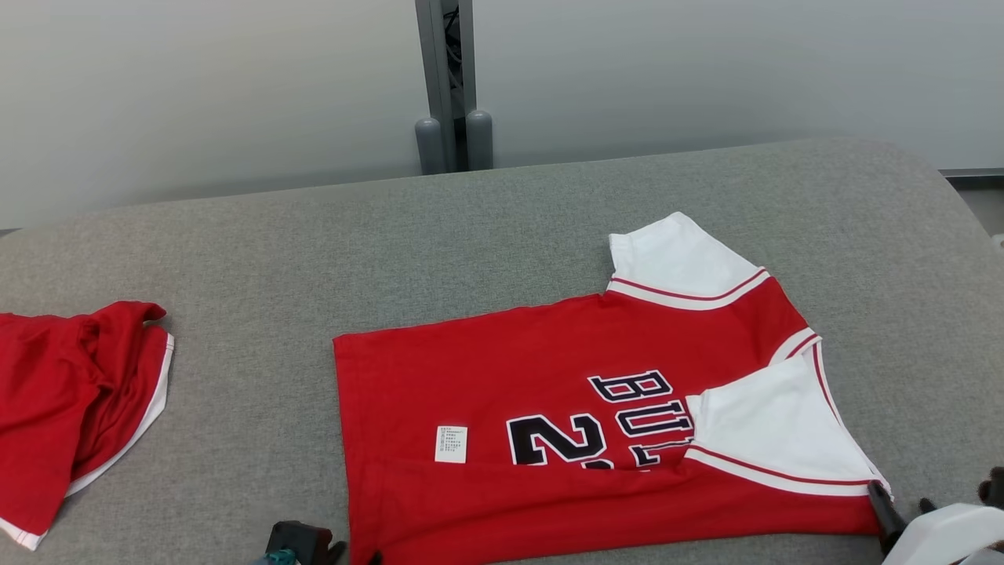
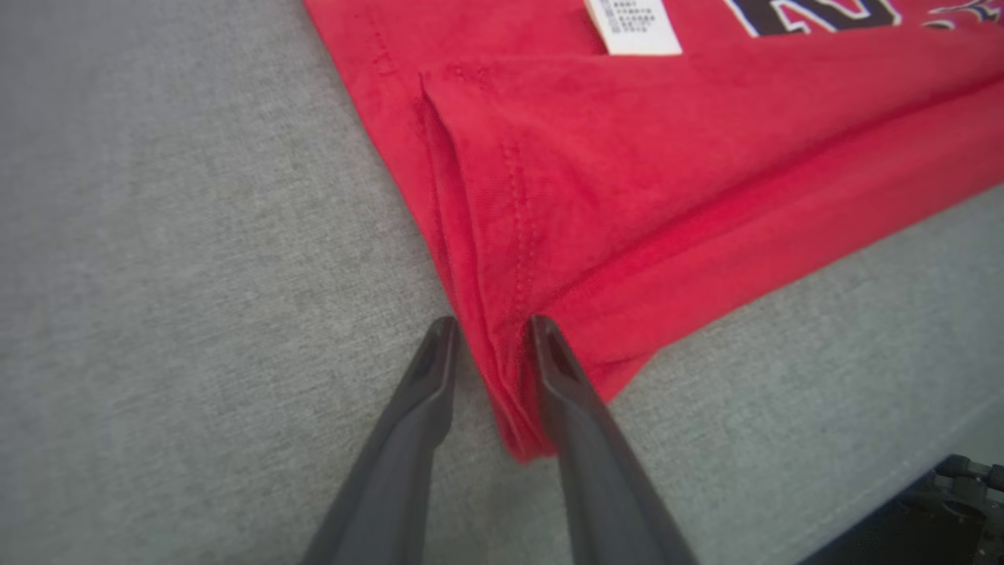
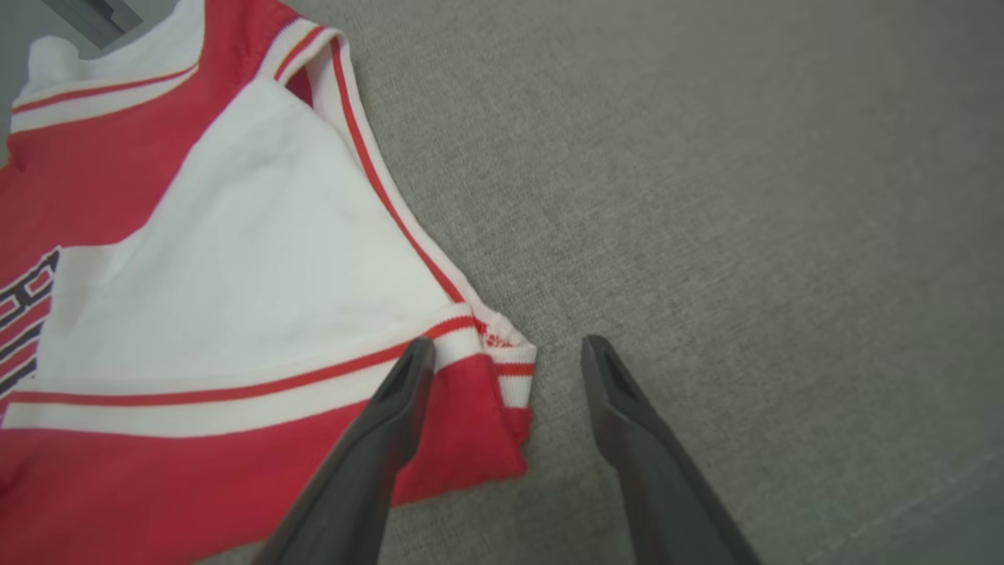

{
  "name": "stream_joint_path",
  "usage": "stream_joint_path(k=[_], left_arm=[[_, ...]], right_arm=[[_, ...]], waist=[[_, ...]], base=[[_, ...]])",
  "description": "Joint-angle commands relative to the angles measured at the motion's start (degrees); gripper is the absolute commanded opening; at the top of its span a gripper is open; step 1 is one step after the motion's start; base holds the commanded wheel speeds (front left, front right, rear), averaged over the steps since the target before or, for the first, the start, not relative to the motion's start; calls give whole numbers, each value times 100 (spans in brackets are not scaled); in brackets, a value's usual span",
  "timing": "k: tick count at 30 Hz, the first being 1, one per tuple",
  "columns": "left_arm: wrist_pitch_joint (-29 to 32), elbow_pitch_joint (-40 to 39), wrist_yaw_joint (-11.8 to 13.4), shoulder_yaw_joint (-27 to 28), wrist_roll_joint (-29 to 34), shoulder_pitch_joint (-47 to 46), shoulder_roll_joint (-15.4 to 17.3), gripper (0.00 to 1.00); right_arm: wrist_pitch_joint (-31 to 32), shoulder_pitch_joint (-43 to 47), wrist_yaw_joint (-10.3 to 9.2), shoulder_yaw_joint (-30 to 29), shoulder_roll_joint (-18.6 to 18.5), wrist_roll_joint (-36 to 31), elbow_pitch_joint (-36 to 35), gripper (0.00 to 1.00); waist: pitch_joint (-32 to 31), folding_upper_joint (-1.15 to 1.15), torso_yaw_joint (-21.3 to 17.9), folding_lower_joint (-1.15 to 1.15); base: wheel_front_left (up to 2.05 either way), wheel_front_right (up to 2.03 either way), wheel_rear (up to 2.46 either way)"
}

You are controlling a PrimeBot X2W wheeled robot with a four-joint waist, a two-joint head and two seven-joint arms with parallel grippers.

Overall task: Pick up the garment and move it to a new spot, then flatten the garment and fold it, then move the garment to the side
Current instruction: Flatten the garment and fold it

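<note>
Left wrist view — hand straddles garment.

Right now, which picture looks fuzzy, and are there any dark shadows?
Head view: soft, even light, and the red jersey looks sharp. Left wrist view: the white label at the top is fuzzy, its print unreadable. Right wrist view: only a faint shadow under the shirt's corner on the grey cover, no glare.

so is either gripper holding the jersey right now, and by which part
Nothing in the right gripper: jaws wide, the white-trimmed corner of the jersey loose between them. The left gripper straddles the folded hem corner; whether it pinches it cannot be told.
</note>
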Motion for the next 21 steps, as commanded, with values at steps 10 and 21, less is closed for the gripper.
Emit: stream_joint_path(k=[10,21], left_arm=[[-162,-587,202,509,-362,-261,88,100],[-1848,-841,360,1303,-620,-837,-306,100]], right_arm=[[444,18,-4,-530,103,-210,-1731,100],[-1333,-443,-4,861,-217,57,-2605,100]], waist=[[83,0,101,0],[196,0,34,0]], base=[[0,0,0],[0,0,0]])
